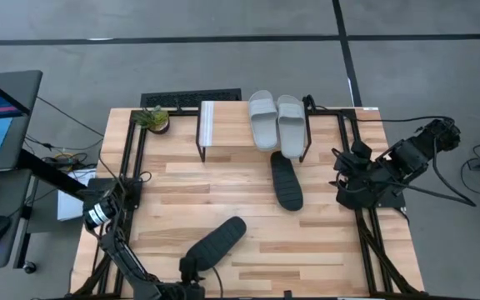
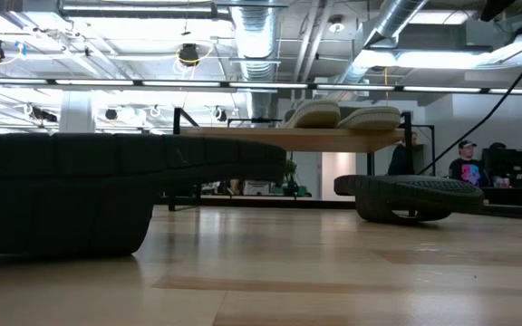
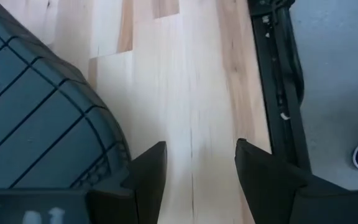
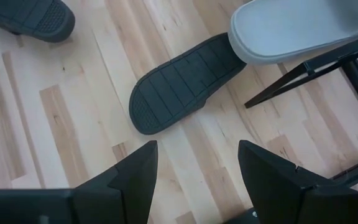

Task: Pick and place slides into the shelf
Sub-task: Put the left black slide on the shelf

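Note:
Two light grey slides [image 1: 272, 119] lie side by side on the right half of the shelf [image 1: 223, 125] top at the table's far edge. One black slide [image 1: 287, 180] lies sole up on the table, its far end under the shelf. The other black slide [image 1: 217, 242] lies sole up near the front edge. My left gripper [image 3: 197, 177] is open low at that slide's near end, with the slide [image 3: 36, 118] outside one finger and bare wood between the fingers. My right gripper [image 4: 197, 180] is open, raised over the table's right side. My left gripper has the outer side of one finger [image 3: 148, 177] right beside the rim of the near black slide's end [image 3: 114, 158]. Whether it touches the rim I cannot tell. The slide lies flat on the table, and nothing is between the fingers.
A small potted plant [image 1: 153, 119] stands at the far left corner. Black frame rails [image 1: 132, 158] run along both side edges of the table. Bare wood lies between the two black slides. People [image 2: 466, 163] show in the room beyond the table.

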Motion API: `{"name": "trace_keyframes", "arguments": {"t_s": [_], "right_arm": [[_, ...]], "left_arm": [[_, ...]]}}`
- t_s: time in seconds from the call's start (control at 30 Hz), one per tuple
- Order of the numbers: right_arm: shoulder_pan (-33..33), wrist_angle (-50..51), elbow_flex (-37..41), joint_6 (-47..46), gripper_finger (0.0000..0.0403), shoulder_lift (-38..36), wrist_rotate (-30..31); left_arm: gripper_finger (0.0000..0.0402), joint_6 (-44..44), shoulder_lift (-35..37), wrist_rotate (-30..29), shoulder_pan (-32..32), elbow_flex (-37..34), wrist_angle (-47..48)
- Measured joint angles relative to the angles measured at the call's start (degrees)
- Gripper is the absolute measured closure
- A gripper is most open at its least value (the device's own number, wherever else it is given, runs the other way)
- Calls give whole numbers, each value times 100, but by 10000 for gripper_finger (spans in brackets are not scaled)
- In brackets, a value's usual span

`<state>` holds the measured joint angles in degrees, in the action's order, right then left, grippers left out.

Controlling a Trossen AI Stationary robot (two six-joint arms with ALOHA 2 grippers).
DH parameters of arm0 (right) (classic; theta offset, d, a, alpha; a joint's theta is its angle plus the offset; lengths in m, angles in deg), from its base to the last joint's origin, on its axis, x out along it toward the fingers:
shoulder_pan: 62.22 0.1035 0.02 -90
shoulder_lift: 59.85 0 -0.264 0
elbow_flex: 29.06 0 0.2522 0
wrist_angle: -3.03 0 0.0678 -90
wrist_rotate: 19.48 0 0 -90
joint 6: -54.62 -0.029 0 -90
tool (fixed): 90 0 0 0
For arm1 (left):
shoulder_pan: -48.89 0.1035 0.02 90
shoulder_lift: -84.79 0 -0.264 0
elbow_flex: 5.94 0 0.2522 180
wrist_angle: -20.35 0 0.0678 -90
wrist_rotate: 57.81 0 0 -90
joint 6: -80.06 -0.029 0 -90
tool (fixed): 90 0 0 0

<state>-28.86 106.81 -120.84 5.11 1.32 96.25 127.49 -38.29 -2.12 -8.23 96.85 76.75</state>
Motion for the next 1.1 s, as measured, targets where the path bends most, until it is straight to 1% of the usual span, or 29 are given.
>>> {"name": "trace_keyframes", "arguments": {"t_s": [0.13,0.23,0.4,0.6,0.77,0.87,1.1], "right_arm": [[0,0,0,-4,186,0,3],[0,0,0,-7,186,0,0],[0,-1,0,-32,186,0,-4],[0,-2,0,-61,186,0,-13],[0,-2,0,-61,186,0,-4],[0,-2,0,-60,186,0,-1],[0,-2,0,-59,186,0,0]], "left_arm": [[221,243,2,1,32,-214,94],[221,505,2,93,135,-365,465],[221,731,2,-3,371,-271,1998],[221,730,4,-504,521,7,3473],[221,1152,6,-963,586,135,4472],[221,1414,7,-1132,616,135,4764],[221,1437,9,-1230,623,118,4743]]}}
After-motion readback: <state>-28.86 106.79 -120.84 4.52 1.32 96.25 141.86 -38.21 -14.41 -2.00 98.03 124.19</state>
